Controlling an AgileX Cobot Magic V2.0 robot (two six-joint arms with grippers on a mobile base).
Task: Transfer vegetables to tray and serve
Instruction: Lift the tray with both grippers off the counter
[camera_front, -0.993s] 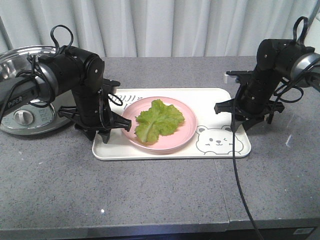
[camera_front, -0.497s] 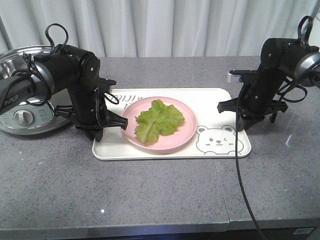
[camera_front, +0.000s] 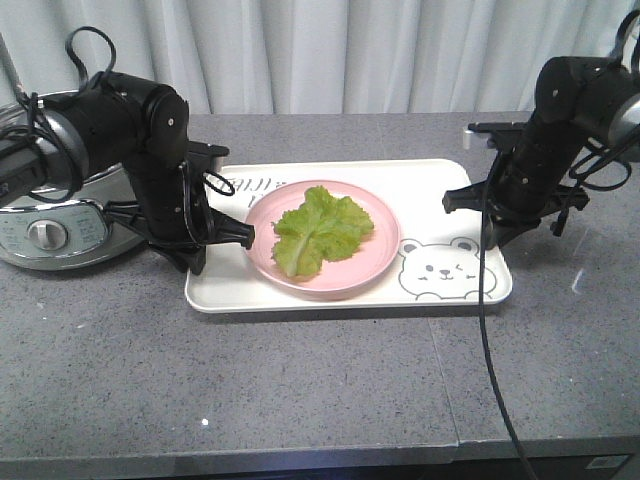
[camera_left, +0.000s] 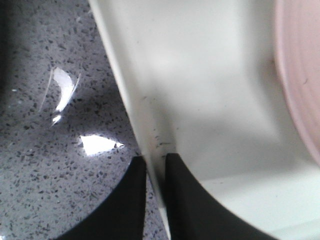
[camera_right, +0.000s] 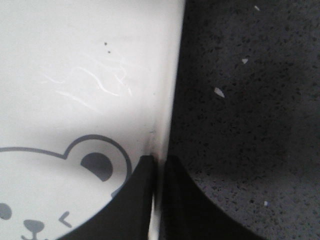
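**Both claws pinch tray rim, lettuce sits on plate**

Left claw (camera_left: 155, 161) is pinching the left rim of the cream-white rectangular bear-print tray (camera_front: 340, 305). Right claw (camera_right: 159, 161) is pinching the right rim. Crinkly green lettuce leaves (camera_front: 320, 228) lie on a round pink plate (camera_front: 372, 268) mid-tray, over the grey speckled worktop (camera_front: 300, 390).

Risks:
- Shallow rim grips could slip.
- Uneven arm motion would tilt the tray and slide the plate.
- The left arm may clip the silver cooker (camera_front: 50, 235) beside it.

grey speckled countertop (camera_front: 300, 390), pale pleated curtain (camera_front: 330, 50) behind
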